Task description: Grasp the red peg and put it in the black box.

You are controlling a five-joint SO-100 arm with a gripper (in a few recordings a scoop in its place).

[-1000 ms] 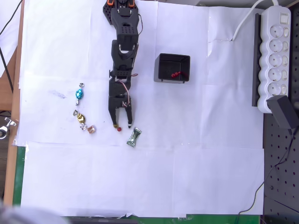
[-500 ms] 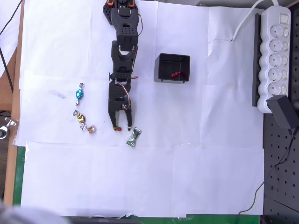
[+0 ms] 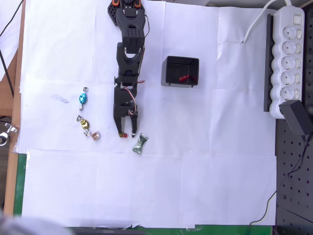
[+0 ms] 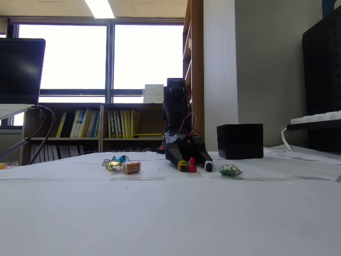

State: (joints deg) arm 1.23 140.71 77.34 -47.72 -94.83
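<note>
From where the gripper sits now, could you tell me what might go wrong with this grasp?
1. The tiny dark-red peg stands between the black two-finger gripper's tips; being so small, it may slip out on closing.
2. The green foil-wrapped candy lies close beside one fingertip and could get nudged.
3. The small square black plastic box already holds red pieces.

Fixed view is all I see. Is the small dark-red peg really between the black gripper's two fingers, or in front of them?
Observer: In the overhead view the small dark-red peg lies between the fingertips of the black gripper. The jaws are open, and the peg is nearer the picture's left finger.
Operator: Is the square black plastic box empty? I see its outer wall only.
Observer: No. Overhead, the box already holds something small and red near its right wall.
</note>
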